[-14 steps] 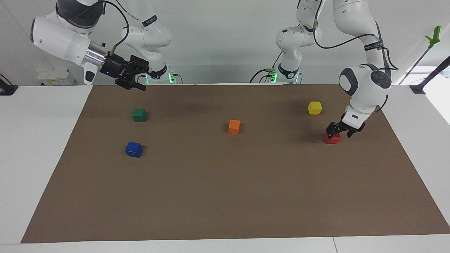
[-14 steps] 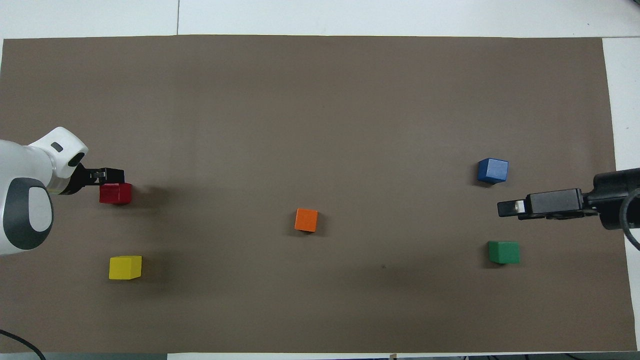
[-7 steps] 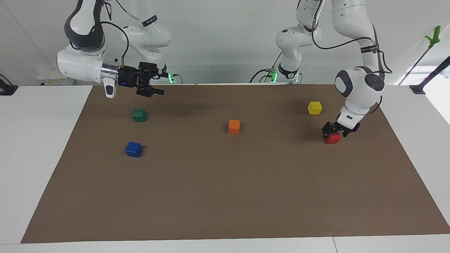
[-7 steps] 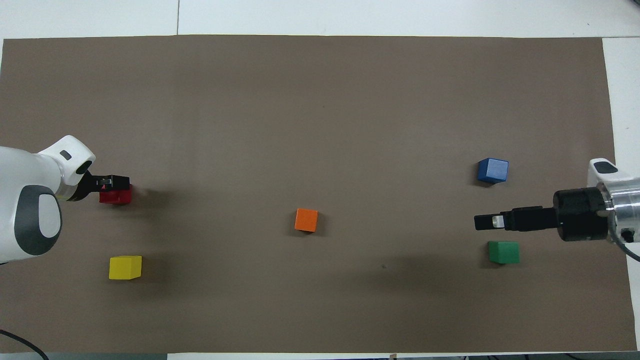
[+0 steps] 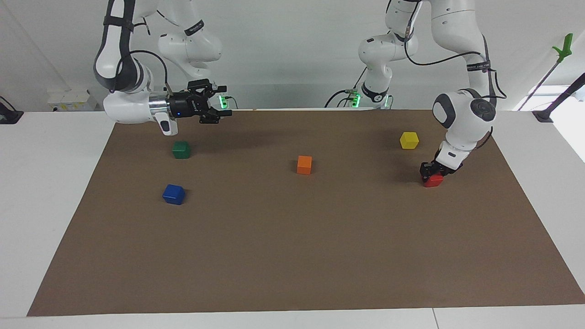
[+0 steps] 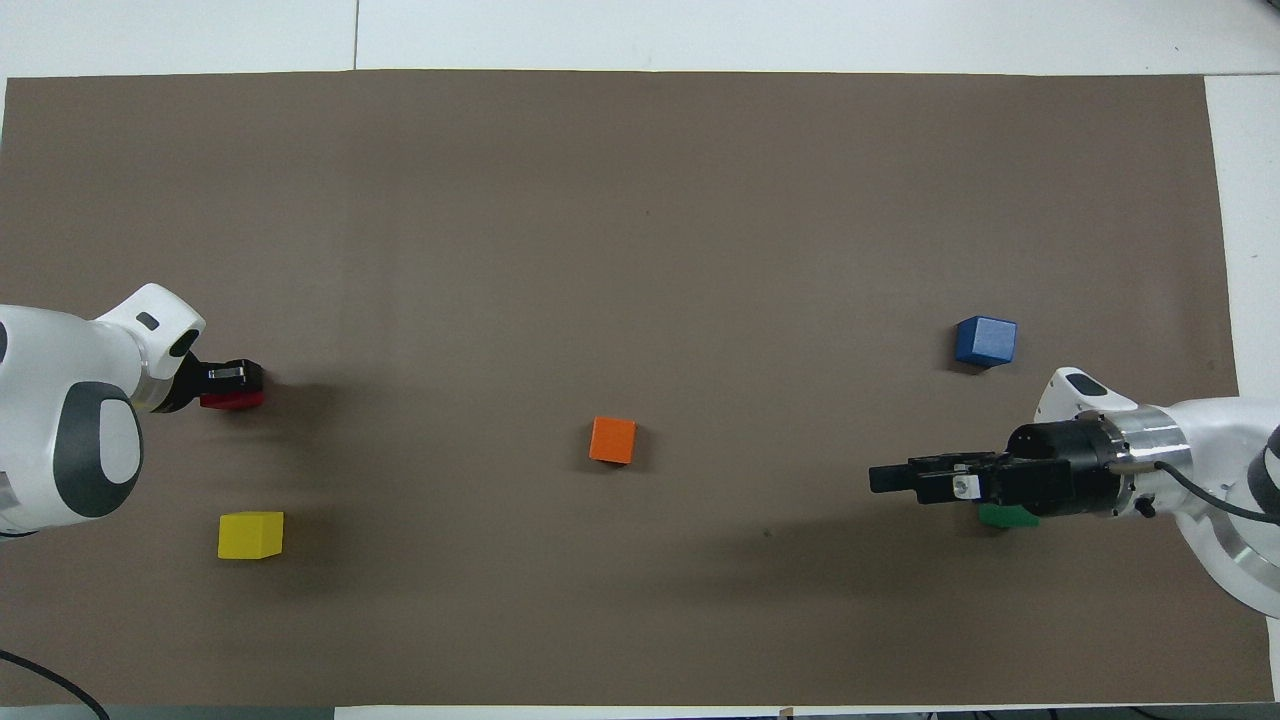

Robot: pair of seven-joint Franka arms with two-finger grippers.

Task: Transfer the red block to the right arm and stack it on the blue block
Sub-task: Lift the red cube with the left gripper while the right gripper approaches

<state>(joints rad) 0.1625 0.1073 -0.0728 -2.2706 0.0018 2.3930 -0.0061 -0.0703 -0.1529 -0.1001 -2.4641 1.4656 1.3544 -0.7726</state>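
Observation:
The red block (image 5: 434, 182) sits on the brown mat at the left arm's end; it also shows in the overhead view (image 6: 232, 402). My left gripper (image 5: 431, 172) is down on it and covers its top, as the overhead view (image 6: 232, 378) shows too. The blue block (image 5: 173, 194) sits alone on the mat at the right arm's end, also seen from overhead (image 6: 985, 340). My right gripper (image 5: 225, 100), with its blue light, is open and empty. It is held level in the air over the mat beside the green cube, pointing toward the left arm's end (image 6: 885, 478).
A dark green cube (image 5: 181, 149) lies nearer to the robots than the blue block, partly covered by the right hand from overhead (image 6: 1008, 517). An orange cube (image 5: 304, 164) sits mid-mat. A yellow cube (image 5: 409, 140) lies nearer to the robots than the red block.
The left gripper has come down onto the red block, which has not moved. The right arm has swung toward the table's middle and its gripper has levelled out.

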